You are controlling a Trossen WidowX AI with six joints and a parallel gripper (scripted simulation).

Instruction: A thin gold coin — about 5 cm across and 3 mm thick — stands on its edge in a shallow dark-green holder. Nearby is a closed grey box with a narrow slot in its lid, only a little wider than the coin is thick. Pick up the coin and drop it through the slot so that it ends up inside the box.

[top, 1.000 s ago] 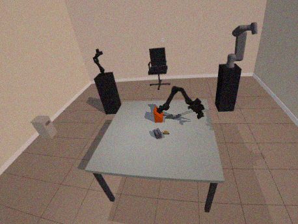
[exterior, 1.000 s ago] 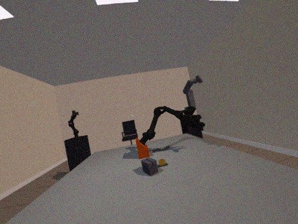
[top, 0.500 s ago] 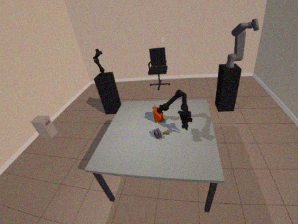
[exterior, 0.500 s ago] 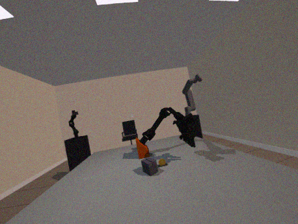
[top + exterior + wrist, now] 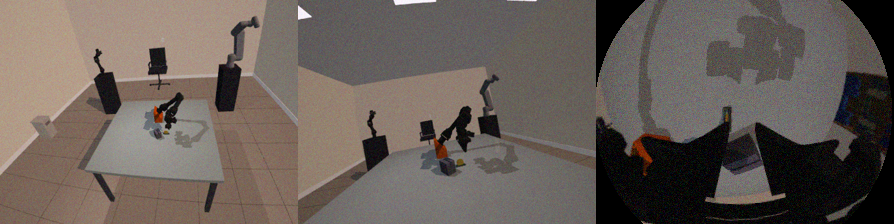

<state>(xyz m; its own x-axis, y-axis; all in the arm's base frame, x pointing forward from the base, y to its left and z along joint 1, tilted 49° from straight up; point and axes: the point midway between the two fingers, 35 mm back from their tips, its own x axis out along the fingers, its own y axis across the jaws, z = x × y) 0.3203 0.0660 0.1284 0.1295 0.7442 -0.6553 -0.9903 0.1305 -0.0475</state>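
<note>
Matte grey table (image 5: 140, 156), smooth and flat, square-topped on dark legs. On it, a small gold coin (image 5: 166, 132), a thin disc standing on edge in a low dark-green holder (image 5: 461, 165), just beside a boxy grey box (image 5: 447, 166) with plain closed sides; slot too small to make out. Seen edge-on from the wrist, coin (image 5: 727, 115) a narrow upright sliver, long axis vertical, faces turned left and right. Black gripper (image 5: 168, 126) hanging above and just behind the coin, pointed downward, apart from it; jaws part-way open with nothing between them, dark blunt fingers framing the gap in the wrist view. Jointed black arm folded back to a bright orange wedge-shaped base (image 5: 158, 114). Blocky shadow of the arm on the table to the right of the coin.
</note>
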